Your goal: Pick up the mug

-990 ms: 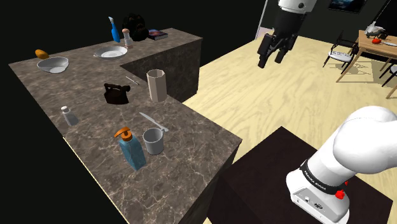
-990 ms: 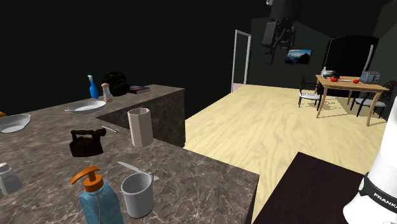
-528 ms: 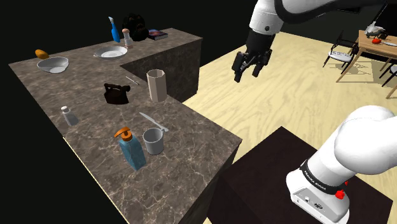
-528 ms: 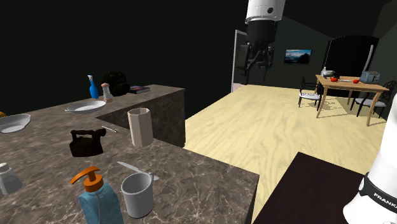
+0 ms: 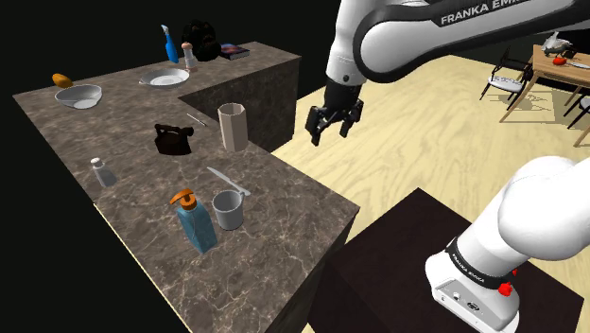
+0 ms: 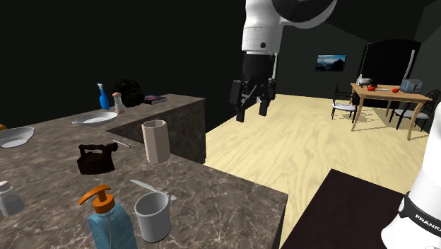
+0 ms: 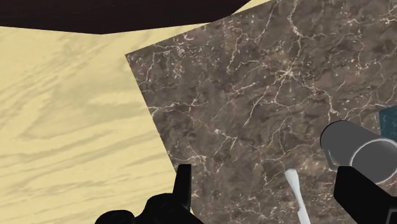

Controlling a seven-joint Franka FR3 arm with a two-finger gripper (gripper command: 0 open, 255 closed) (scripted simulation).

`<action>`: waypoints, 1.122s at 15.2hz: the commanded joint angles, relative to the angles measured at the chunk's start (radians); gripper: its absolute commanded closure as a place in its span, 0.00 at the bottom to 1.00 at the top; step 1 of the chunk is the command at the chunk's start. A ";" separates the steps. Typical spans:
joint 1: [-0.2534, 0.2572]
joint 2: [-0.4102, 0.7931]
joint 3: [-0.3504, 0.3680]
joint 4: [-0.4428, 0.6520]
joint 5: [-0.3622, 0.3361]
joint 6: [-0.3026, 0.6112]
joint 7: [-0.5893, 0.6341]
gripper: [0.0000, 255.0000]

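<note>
Smooth grey cylindrical mug (image 5: 227,209) on veined brown marble counter (image 5: 284,227); black fingers (image 7: 184,188) apart, empty.

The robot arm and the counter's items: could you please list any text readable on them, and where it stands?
"FRANKA EM", cut off by the picture's edge: on the white arm link.
"FRANK", likewise cut off: on the black base band.
The soap bottle and the book: no readable text.

One tool finger (image 7: 368,194) hides part of the mug (image 7: 348,144), and the picture's edge cuts off the blue bottle (image 7: 390,124).
</note>
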 commanded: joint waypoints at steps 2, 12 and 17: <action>0.005 0.110 0.047 0.029 -0.007 0.086 0.062 0.00; 0.030 0.496 0.145 0.213 -0.160 0.280 0.309 0.00; 0.086 0.698 0.136 0.357 -0.272 0.324 0.437 0.00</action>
